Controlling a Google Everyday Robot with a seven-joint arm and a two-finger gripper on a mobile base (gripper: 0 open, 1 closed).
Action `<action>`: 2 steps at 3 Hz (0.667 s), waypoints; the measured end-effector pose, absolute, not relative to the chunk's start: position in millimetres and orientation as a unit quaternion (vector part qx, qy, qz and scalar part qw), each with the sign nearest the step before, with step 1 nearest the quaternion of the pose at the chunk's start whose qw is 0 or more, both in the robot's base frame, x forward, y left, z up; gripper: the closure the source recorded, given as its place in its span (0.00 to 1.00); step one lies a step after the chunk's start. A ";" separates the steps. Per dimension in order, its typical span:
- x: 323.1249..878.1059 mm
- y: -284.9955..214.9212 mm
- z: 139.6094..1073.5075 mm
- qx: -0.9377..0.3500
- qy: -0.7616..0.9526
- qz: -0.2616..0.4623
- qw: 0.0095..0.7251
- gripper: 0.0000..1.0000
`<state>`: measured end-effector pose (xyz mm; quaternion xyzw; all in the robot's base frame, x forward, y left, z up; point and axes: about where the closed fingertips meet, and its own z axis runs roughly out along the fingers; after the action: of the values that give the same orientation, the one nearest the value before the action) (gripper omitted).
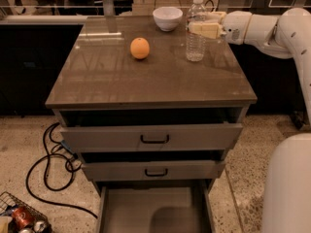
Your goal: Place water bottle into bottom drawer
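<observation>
Water bottle (pixel 195 46) stands near the back right corner of the desk (pixel 146 81), base on the top. Long axis vertical, white cap up. Gripper (pixel 204 24) sits against its upper body from the right edge, in a side grasp — clamped. Bottom drawer (pixel 131 208) is open to receive it.
</observation>
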<state>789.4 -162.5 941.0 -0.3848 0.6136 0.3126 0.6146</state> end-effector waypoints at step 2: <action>682.1 -197.4 1029.0 -0.378 0.562 0.254 0.690 1.00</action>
<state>682.1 -197.4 1029.0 -0.3782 0.5623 0.2539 0.6902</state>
